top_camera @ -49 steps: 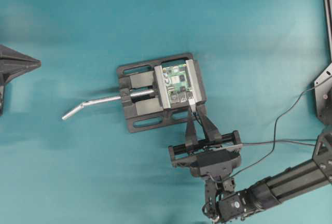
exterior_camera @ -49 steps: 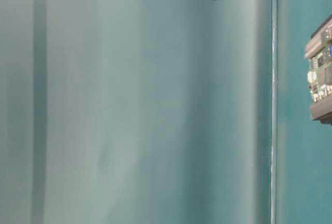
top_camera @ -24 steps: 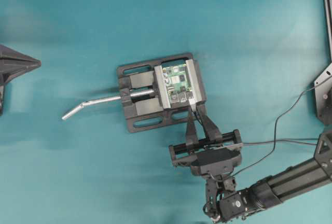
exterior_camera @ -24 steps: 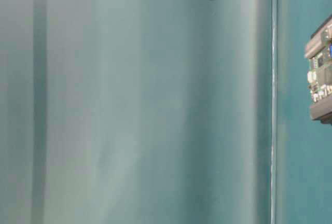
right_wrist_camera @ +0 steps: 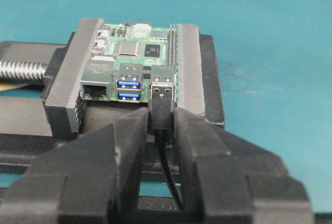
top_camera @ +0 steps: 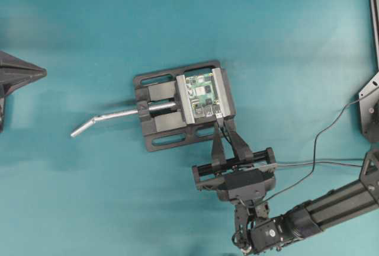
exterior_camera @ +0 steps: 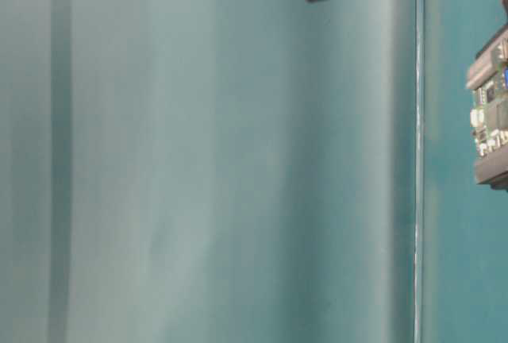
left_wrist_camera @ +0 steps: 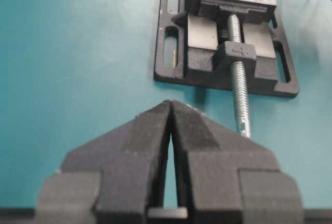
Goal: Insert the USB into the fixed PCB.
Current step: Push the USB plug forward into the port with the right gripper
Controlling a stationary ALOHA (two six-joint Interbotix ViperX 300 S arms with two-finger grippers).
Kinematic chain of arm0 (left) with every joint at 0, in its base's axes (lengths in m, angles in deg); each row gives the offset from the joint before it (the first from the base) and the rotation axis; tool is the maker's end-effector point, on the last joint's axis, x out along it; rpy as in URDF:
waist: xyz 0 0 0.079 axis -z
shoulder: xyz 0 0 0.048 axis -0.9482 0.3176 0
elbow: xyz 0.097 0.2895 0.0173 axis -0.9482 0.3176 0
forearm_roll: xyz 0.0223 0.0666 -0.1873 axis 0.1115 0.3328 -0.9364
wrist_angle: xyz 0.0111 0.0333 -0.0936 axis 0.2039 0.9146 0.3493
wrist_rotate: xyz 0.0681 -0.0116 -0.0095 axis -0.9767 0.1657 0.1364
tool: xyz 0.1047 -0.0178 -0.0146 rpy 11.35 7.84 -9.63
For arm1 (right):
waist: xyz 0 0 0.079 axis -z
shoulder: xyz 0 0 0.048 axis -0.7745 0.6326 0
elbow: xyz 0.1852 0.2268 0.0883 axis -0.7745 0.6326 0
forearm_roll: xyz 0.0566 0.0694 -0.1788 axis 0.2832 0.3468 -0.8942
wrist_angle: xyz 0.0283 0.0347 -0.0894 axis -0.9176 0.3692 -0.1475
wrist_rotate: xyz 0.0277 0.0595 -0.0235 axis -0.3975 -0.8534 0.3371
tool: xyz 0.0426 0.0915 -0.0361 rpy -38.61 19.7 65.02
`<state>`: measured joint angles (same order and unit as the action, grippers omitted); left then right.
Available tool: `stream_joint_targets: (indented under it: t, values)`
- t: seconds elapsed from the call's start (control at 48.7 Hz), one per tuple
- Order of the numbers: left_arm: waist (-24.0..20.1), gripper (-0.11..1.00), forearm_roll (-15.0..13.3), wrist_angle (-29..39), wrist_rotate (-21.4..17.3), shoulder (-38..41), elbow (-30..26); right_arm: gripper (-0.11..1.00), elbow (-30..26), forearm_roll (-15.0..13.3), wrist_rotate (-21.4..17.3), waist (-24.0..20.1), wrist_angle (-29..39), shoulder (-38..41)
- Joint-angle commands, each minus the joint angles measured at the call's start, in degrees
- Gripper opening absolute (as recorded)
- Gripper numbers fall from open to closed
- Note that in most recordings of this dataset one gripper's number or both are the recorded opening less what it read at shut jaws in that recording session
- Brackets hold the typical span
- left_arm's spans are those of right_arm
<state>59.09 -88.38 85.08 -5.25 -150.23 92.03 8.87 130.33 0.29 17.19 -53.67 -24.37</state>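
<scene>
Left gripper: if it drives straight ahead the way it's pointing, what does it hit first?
Probably the vise's silver screw handle, which lies just ahead of the shut left gripper and slightly to its right; otherwise the black vise base behind it. Depth is unclear.

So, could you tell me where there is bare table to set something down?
Free: the teal table above the vise, and the lower-left stretch below its handle. Crowded: between the PCB and the right hand, where the USB and its cable run.
</scene>
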Motion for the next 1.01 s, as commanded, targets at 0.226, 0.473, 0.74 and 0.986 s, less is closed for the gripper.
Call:
stream_joint_targets:
  t: [0.226, 0.473, 0.74, 0.986]
  values:
    - [0.00, 0.03, 0.18, -0.26, 0.18, 0.44, -1.58, 0.21, 0.09, -1.14, 0.26, 3.43, -0.18, -2.99]
    - [0.00, 0.03, 0.18, -0.26, 0.18, 0.44, -1.49, 0.21, 0.35, -1.67, 0.26, 4.39, -0.18, -2.99]
    - [0.00, 0.03, 0.18, -0.26, 0.18, 0.44, -1.49, 0.21, 0.44, -2.11, 0.26, 5.01, -0.18, -2.99]
    - [0.00, 0.03, 0.18, -0.26, 0.18, 0.44, -1.58, 0.21, 0.79, -2.29, 0.26, 5.45, -0.18, -3.43]
